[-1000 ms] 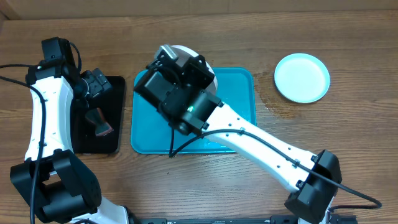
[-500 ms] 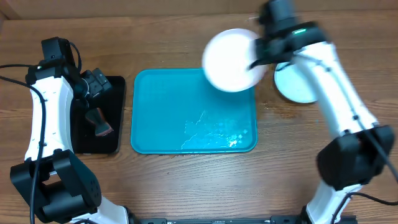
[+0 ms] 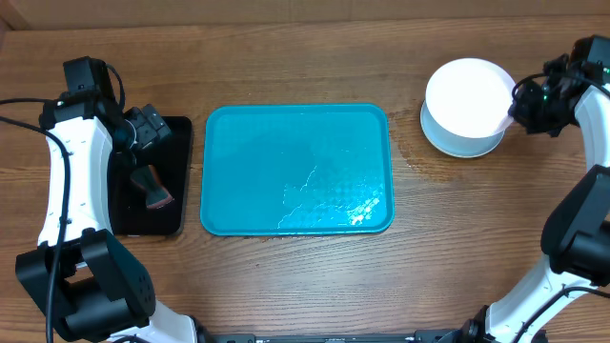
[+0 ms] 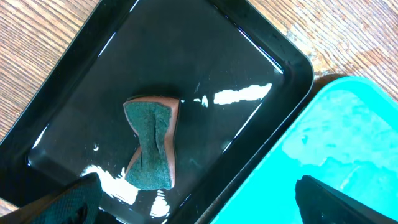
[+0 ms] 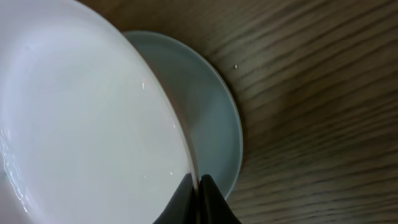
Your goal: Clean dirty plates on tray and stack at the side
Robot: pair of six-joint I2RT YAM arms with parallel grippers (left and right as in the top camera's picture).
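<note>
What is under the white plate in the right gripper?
A light blue plate on the table, only its edge showing. The white plate covers the rest.

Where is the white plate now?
Overhead, the white plate is at the far right, pinched at its rim by the right gripper, over the light blue plate, right of the tray.

**Left arm** (image 3: 62, 162), left of the tray (image 3: 295, 171): white moulded link shells and black joint housings, with a bulky black joint at the end nearest the table's front edge. A thin black cable (image 3: 65, 143) runs along the white shell.
**Left gripper** (image 4: 202, 202): black throughout, with dark, matt, blunt fingertips (image 4: 68, 199).
**Right arm** (image 3: 599, 143), right of the tray: white link and a large black joint housing.
**Right gripper** (image 5: 199, 198): black, wedge-shaped fingers. A small green light (image 3: 546, 93) sits on the black wrist.
</note>
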